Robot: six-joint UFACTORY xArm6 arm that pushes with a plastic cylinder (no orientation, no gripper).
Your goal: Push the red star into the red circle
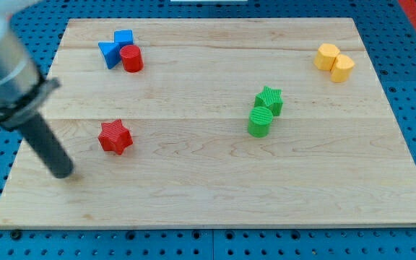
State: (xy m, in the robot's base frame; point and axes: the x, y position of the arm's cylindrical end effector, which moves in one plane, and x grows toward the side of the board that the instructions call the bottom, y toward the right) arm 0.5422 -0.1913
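Near the table's left edge, towards its bottom-left corner, my tip (63, 172) rests on the pale wooden table (215, 195), the dark rod slanting up and to the view's left into the blurred arm; there are no fingers on this rig, only the bare rod, so nothing opens, closes or holds anything, and my tip touches no block at this moment. The small red star-shaped block (115, 136) lies just to the view's right of my tip and a little higher, near but apart from it; the red cylindrical block, the task's red circle (131, 58), stands well above the star towards the top-left corner, touching the blue block of angular shape (114, 49) on its left side. I judge my tip sits below and left of the star because a push must come from the side opposite the goal; the circle lies upward and slightly right, so a spot more squarely beneath the star would aim better. The blue block hugging the circle matters; a hard push could shove both away. The 2 green blocks, a star (270, 99) and a cylinder (260, 122), touch each other right of centre; 2 yellow blocks (334, 62) huddle near the top-right corner; all 4 are well clear of the path.
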